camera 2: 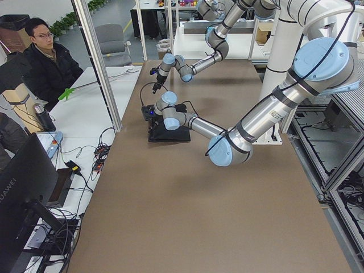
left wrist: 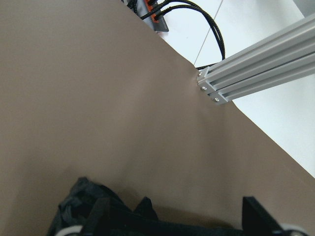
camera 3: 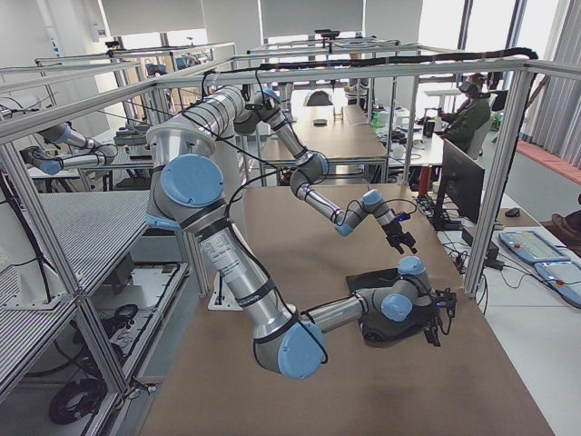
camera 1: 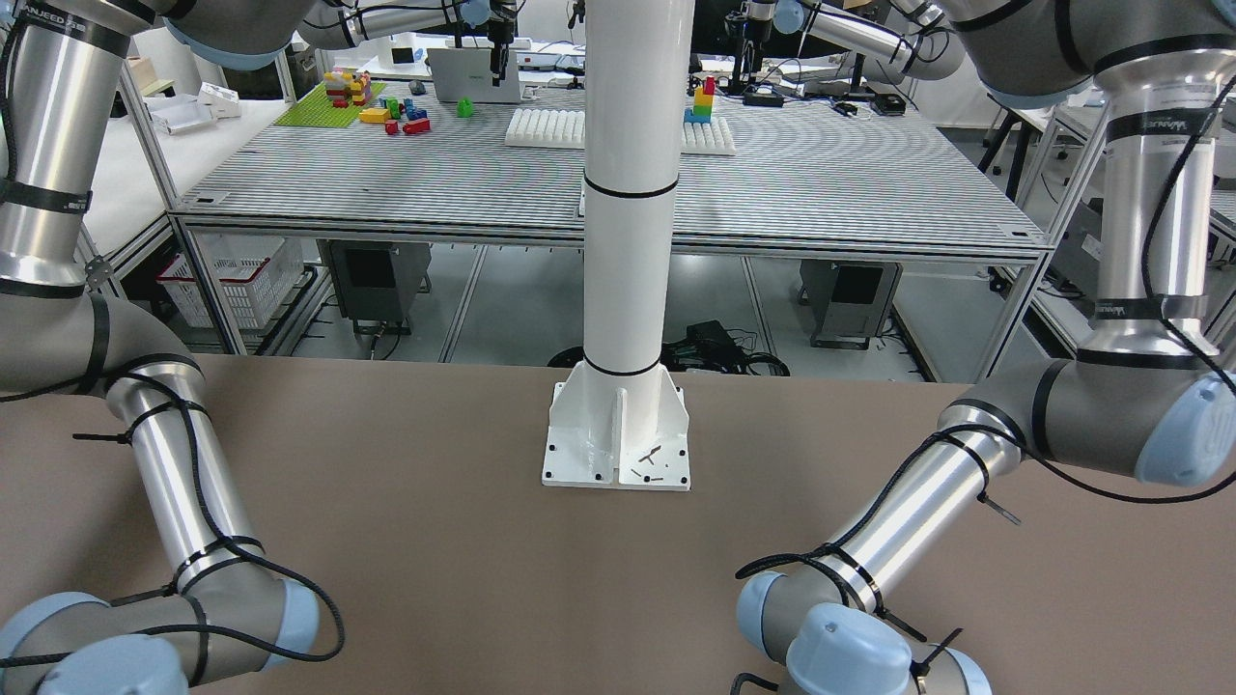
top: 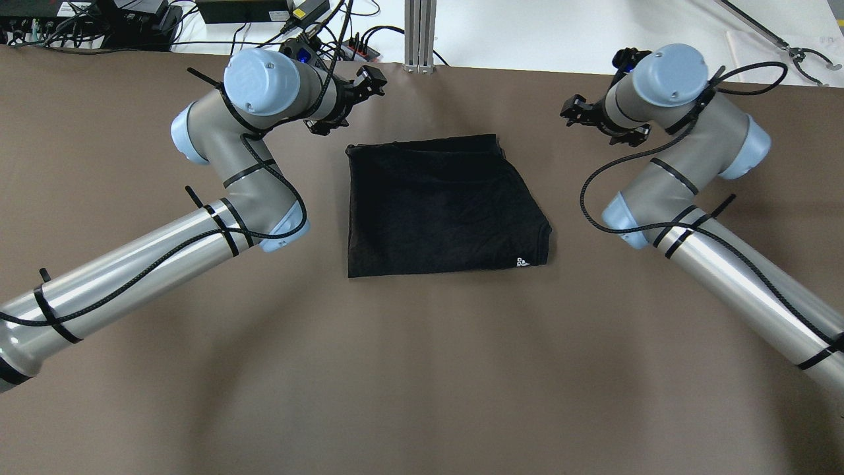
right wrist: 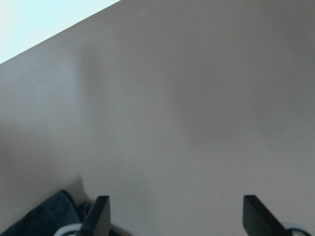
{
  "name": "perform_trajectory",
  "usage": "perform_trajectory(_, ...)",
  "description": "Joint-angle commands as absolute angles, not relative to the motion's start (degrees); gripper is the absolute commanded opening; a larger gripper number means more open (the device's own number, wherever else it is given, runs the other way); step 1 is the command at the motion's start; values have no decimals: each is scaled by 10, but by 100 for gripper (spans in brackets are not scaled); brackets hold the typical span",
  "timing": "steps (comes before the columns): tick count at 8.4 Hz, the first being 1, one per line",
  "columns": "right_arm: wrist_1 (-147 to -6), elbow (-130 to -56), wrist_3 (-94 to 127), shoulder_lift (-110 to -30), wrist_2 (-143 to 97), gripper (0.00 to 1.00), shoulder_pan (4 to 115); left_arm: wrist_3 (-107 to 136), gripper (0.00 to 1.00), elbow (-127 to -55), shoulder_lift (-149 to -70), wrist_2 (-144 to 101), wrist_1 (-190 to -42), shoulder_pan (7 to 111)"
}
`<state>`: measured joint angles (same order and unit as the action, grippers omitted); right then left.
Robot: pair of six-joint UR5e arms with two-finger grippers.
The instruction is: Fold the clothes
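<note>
Left gripper (top: 359, 92) and right gripper (top: 580, 113) are hovering open, flanking the cloth (top: 438, 204) near the far edge of the tabletop (top: 422, 369); pinching matching corners together seems wisest.

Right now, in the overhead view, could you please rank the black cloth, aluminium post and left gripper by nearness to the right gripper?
1. The black cloth: its far right corner is close to the right gripper.
2. The aluminium post: far side, centre.
3. The left gripper: past the cloth's other side.
</note>
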<state>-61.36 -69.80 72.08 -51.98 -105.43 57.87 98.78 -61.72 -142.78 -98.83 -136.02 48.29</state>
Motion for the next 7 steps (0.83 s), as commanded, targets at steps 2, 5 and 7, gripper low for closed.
perform_trajectory(2, -602, -722, 501, -610, -1118, 95, 678, 798, 94, -708, -1290, -1153, -1358, 632)
perform_trajectory(5, -572, -727, 396, -665, -1127, 95, 751, 535, 94, -726, -1175, -1238, -1358, 756)
perform_trajectory(7, -565, -726, 269, -698, -1126, 95, 800, 387, 94, -723, -1123, -1232, -1358, 800)
